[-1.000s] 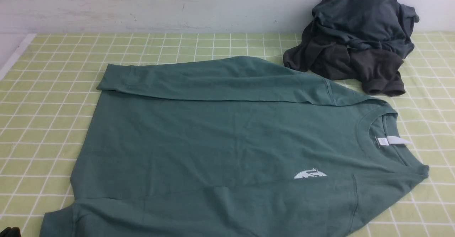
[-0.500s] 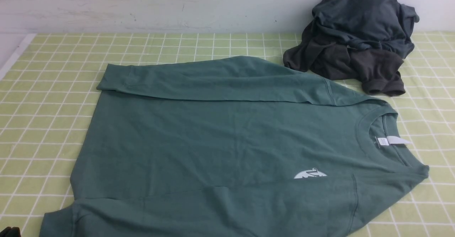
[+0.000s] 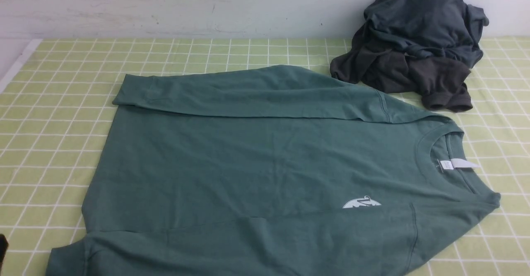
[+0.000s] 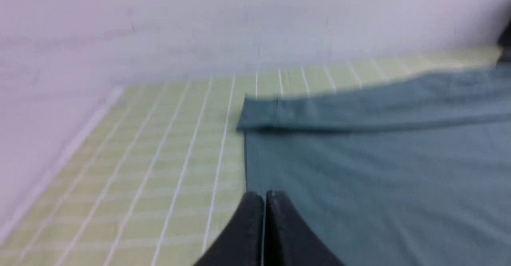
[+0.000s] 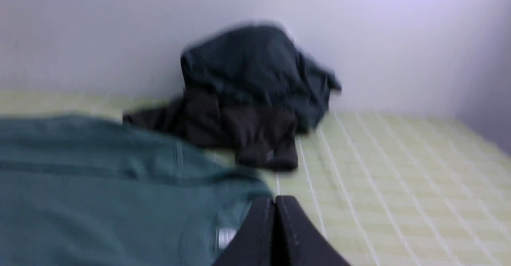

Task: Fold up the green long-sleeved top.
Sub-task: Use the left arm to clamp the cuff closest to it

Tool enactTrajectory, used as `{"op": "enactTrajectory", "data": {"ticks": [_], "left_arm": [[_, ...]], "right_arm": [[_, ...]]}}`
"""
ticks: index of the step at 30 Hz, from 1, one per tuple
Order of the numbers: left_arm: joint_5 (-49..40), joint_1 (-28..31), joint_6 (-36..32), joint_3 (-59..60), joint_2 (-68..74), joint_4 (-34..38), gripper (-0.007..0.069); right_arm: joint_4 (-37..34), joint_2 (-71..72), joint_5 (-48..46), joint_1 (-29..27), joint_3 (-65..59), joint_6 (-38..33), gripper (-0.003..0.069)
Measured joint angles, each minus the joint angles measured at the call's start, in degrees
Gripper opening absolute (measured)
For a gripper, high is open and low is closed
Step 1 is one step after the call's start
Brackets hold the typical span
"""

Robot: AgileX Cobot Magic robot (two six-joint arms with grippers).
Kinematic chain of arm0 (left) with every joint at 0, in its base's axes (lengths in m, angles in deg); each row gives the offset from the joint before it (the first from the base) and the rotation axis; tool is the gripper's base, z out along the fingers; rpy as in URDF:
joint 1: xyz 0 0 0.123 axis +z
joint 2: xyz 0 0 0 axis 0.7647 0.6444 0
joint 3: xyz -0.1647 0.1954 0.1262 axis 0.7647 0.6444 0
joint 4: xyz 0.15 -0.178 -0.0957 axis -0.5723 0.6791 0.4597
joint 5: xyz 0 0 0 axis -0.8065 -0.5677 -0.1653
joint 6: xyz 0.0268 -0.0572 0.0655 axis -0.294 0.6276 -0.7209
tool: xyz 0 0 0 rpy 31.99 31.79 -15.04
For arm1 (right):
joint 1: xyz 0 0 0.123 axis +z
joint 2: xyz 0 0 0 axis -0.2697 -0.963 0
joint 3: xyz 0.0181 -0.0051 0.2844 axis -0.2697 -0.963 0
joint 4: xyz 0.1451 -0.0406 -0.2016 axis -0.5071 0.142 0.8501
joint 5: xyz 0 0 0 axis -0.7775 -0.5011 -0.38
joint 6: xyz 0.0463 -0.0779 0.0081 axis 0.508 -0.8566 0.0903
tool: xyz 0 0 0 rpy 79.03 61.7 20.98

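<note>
The green long-sleeved top [image 3: 265, 168] lies flat on the checked cloth with its neck to the right. A white chest logo [image 3: 361, 203] and a white neck label [image 3: 455, 164] face up. Its far sleeve [image 3: 248, 91] lies folded along the back edge, and the near sleeve lies along the front edge. My left gripper [image 4: 264, 194] is shut and empty, hovering by the top's [image 4: 379, 170] hem edge. My right gripper [image 5: 274, 198] is shut and empty beside the collar and label [image 5: 225, 237]. Only a dark sliver of the left arm [image 3: 2, 246] enters the front view.
A heap of slate-grey and charcoal garments [image 3: 414, 44] sits at the back right against the wall, its charcoal edge close to the top's far shoulder; the right wrist view also shows this heap [image 5: 247, 98]. The yellow-green checked cloth [image 3: 54, 114] covers the table.
The dark sliver of my left arm at the front view's lower left has risen along the left edge. The top and the heap have not moved.
</note>
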Motion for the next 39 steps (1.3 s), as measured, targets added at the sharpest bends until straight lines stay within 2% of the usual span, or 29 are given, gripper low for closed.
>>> {"op": "enactTrajectory", "data": {"ticks": [2, 3, 4, 6, 10, 12, 14, 17, 19, 20, 21, 23, 25, 26, 27, 28, 29, 30, 33, 34, 35, 36, 37, 38, 39], "left_arm": [[8.4, 0.0, 0.34, 0.0, 0.0, -0.05, -0.0003], [9.06, 0.0, 0.34, 0.0, 0.0, -0.05, -0.0003], [14.32, 0.0, 0.46, 0.0, 0.0, -0.12, -0.0003], [20.88, 0.0, 1.02, 0.0, 0.0, -0.04, -0.0003], [31.66, 0.0, 5.91, 0.0, 0.0, 0.7, -0.0003], [34.39, 0.0, 12.24, -1.66, 0.1, 0.17, -0.0003], [29.46, 0.0, 16.41, -8.07, 2.65, -1.51, -0.0003], [20.18, 0.0, 17.64, -17.45, 7.45, -3.75, -0.0003], [9.5, 0.0, 17.64, -27.77, 15.89, -6.56, -0.0003], [6.24, 0.0, 17.53, -30.77, 19.5, -7.6, -0.0003], [6.24, 0.0, 17.47, -31.29, 20.23, -7.6, -0.0003], [-3.56, 0.0, 17.47, -36.1, 30.51, -8.97, -0.0003], [-7.46, 0.0, 17.47, -36.84, 34.67, -8.71, -0.0003], [-14.14, 0.0, 17.47, -37.15, 39.77, -7.05, -0.0003], [-15.75, 0.0, 17.47, -37.15, 40.37, -6.37, -0.0003], [-22.13, 0.0, 16.83, -37.01, 45.1, -3.25, -0.0003], [-22.86, 0.0, 16.49, -37.01, 46.21, -2.85, -0.0003], [-26.84, 0.0, 14.81, -36.81, 49.44, 0.08, -0.0003], [-33.25, 0.0, 9.15, -36.56, 55.57, 4.98, -0.0003], [-34.62, 0.0, 6.56, -36.56, 57.95, 6.71, -0.0003], [-36.16, 0.0, 2.81, -36.56, 61.62, 10.42, -0.0003], [-36.23, 0.0, 2.19, -36.56, 61.97, 10.77, -0.0003], [-36.11, 0.0, -0.04, -36.56, 64.42, 13.4, -0.0002], [-35.75, 0.0, -0.7, -36.56, 65.67, 14.08, 0.0], [-35.68, 0.0, -0.84, -36.56, 66.12, 14.17, 0.0]], "right_arm": [[-0.92, 0.0, 10.18, 0.0, 0.0, 2.2, -0.0014], [-0.93, 0.0, 12.32, 0.0, 0.0, 2.47, -0.0014], [-1.37, 0.0, 20.89, 0.0, 0.0, 5.36, -0.0014], [-1.49, 0.0, 29.25, 0.0, 0.0, 8.81, -0.0014], [-1.22, 0.0, 33.86, 0.0, 0.0, 14.05, -0.0014], [-0.66, -0.75, 34.76, 0.0, 0.0, 16.92, -0.0014], [1.59, -3.18, 32.58, 0.0, 2.06, 18.72, -0.0014], [6.8, -6.97, 28.03, 0.0, 8.22, 20.09, -0.0014], [15.8, -12.67, 20.1, 0.0, 15.58, 21.8, -0.0014], [19.59, -15.18, 16.74, 0.0, 18.29, 22.72, -0.0014], [20.33, -15.69, 16.74, 0.0, 18.78, 22.89, -0.0014], [29.04, -23.32, 5.86, 0.0, 23.33, 26.71, -0.0014], [30.89, -26.12, 2.11, 0.14, 23.99, 28.49, -0.0014], [31.93, -31.0, -5.12, 1.28, 24.25, 31.96, -0.0014], [31.85, -31.52, -5.93, 1.52, 24.25, 31.96, -0.0014], [30.05, -35.32, -12.77, 4.15, 24.35, 33.38, -0.0014], [29.63, -35.77, -13.63, 4.56, 24.4, 33.39, -0.0014], [26.15, -38.79, -19.72, 7.89, 24.67, 32.55, -0.0014], [18.78, -44.26, -28.52, 14.64, 25.19, 25.66, -0.0014], [16.24, -46.34, -30.9, 16.9, 25.46, 22.35, -0.0014], [10.25, -51.91, -34.88, 22.02, 25.99, 13.06, -0.0014], [10.25, -51.91, -34.88, 22.02, 25.99, 13.06, -0.0014], [5.01, -57.0, -36.74, 25.63, 26.78, 5.41, -0.0014], [2.25, -59.61, -37.25, 27.15, 27.62, 1.7, -0.0014], [1.71, -60.1, -37.32, 27.42, 28.02, 1.0, -0.0014]]}}
